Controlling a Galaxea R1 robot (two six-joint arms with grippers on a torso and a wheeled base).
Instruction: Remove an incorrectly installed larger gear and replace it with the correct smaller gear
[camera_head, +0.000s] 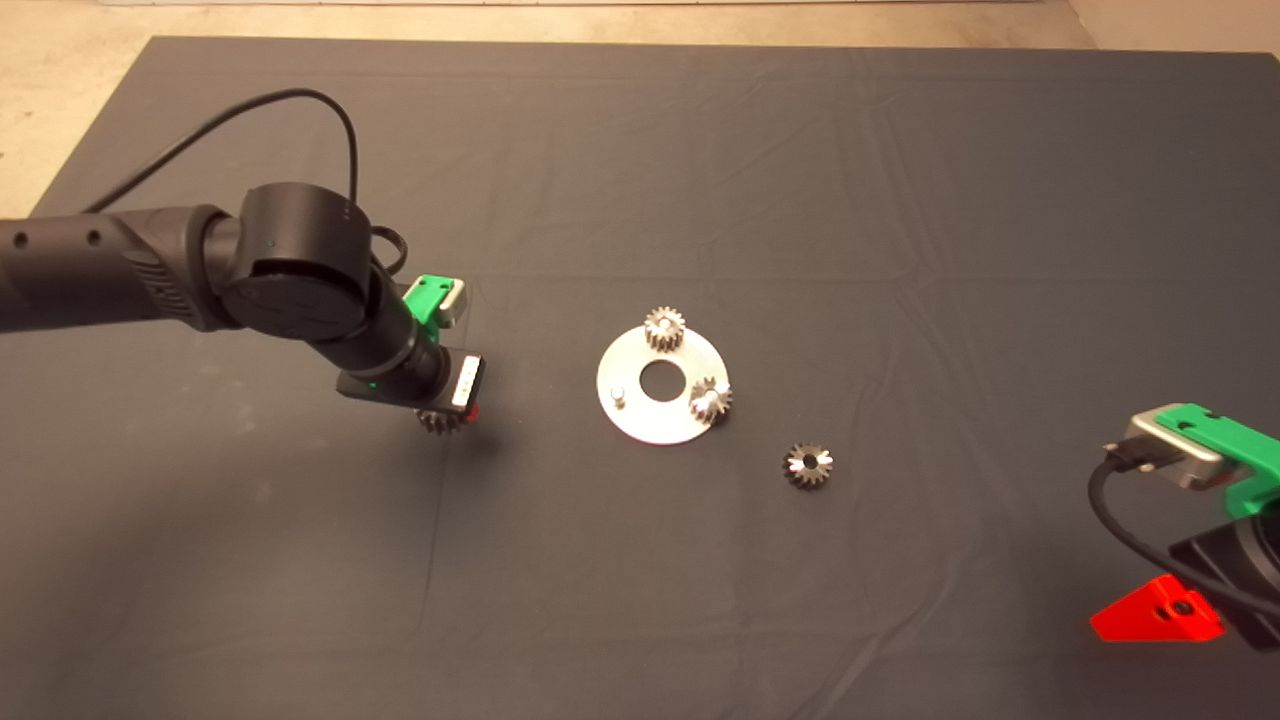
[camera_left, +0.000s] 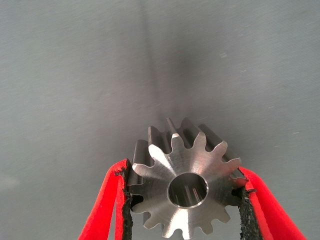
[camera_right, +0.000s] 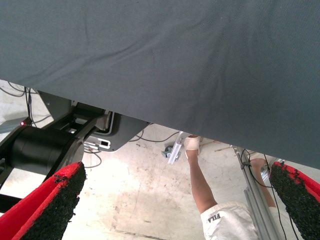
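Note:
My left gripper (camera_head: 452, 414) is shut on the larger gear (camera_head: 436, 422), a bright silver toothed gear with a round centre hole. It holds the gear low over the mat, left of the round silver plate (camera_head: 650, 422). In the left wrist view the gear (camera_left: 186, 170) sits clamped between the red fingers (camera_left: 107, 205). The plate carries two small gears (camera_head: 663, 328) (camera_head: 710, 400) and one bare pin (camera_head: 618, 395). The smaller gear (camera_head: 808, 466) lies loose on the mat, right of the plate. My right gripper (camera_head: 1150, 615) is open and parked at the lower right edge.
The dark mat (camera_head: 700, 150) covers the table, with creases across it. The right wrist view shows the mat's underside edge, the floor, a black robot base (camera_right: 45, 147) and a person's leg (camera_right: 202, 187).

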